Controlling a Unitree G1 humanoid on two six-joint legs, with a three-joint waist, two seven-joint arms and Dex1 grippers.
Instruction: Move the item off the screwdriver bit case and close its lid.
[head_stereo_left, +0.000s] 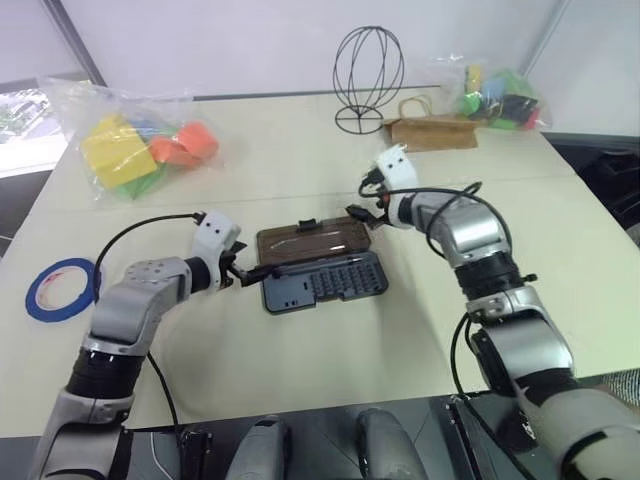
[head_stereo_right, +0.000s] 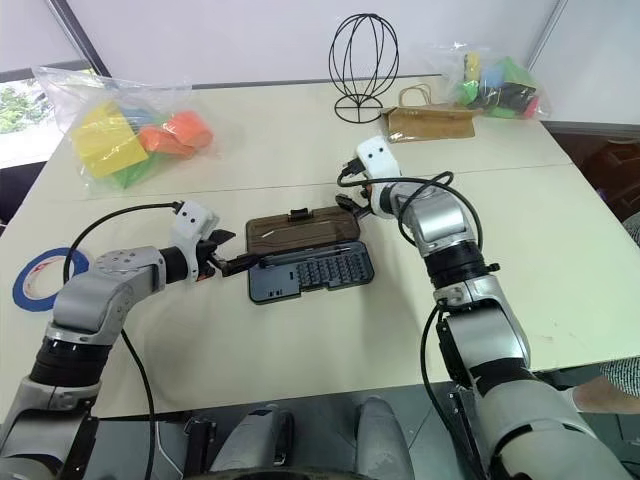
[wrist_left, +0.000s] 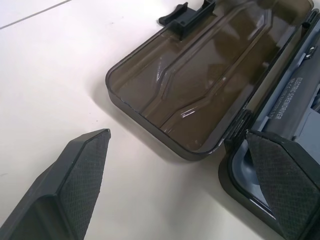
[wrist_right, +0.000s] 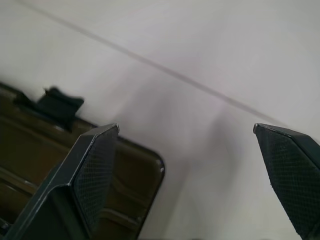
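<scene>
Your left gripper (head_stereo_left: 243, 272) and right gripper (head_stereo_left: 362, 212), both wide, flank the open screwdriver bit case (head_stereo_left: 322, 282) mid-worktop (head_stereo_left: 300, 370); blue tape ring (head_stereo_left: 60, 288) sits at the left edge.

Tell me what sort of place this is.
Probably a robot test room or lab: a plain pale table set with practice props, namely bagged coloured blocks, a wire head form and an open bit case.

One tape ring (head_stereo_left: 60, 288), one bit case (head_stereo_left: 322, 281), two plastic bags (head_stereo_left: 140, 145).
</scene>
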